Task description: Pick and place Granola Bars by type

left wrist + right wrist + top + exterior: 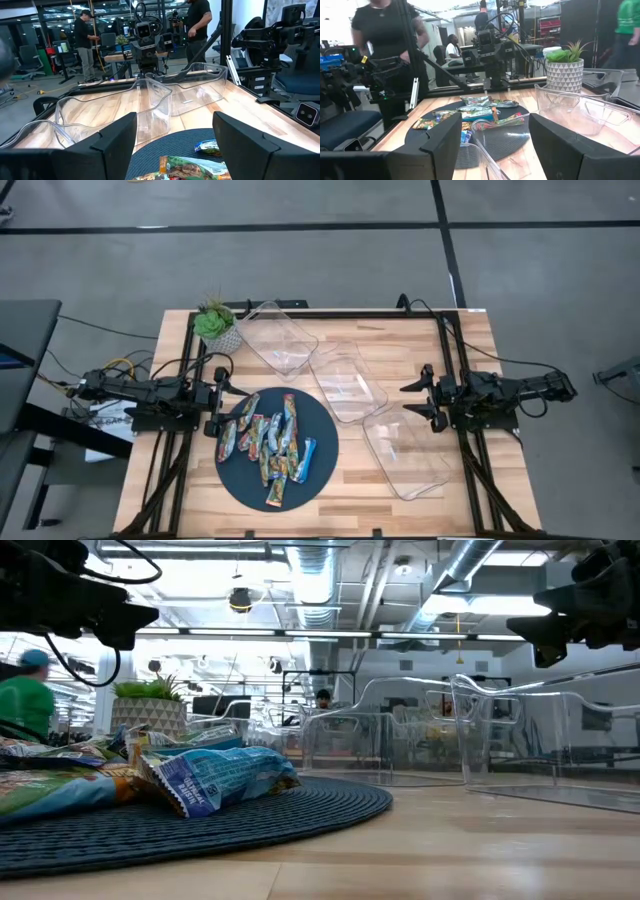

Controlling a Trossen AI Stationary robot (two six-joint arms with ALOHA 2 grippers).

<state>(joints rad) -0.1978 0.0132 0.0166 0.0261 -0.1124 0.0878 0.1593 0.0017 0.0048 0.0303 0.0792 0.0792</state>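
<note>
About a dozen Granola Bars (270,442) lying heaped on a dark round woven mat (325,448) toward the left front of the wooden tabletop (400,345), overlapping one another at loose angles. Showing as short flat bars in shiny crinkled wrappers: green with red, orange with yellow, blue with silver. Resting untouched, none sitting in the three clear plastic trays (347,383) running in a diagonal row from the back middle to the right front. Hovering just left of the mat, left hand (216,398) with fingers apart and nothing between them. Waiting beside the nearest tray, right hand (422,400), likewise spread and empty. Standing at the back left corner, small potted plant (217,326).
</note>
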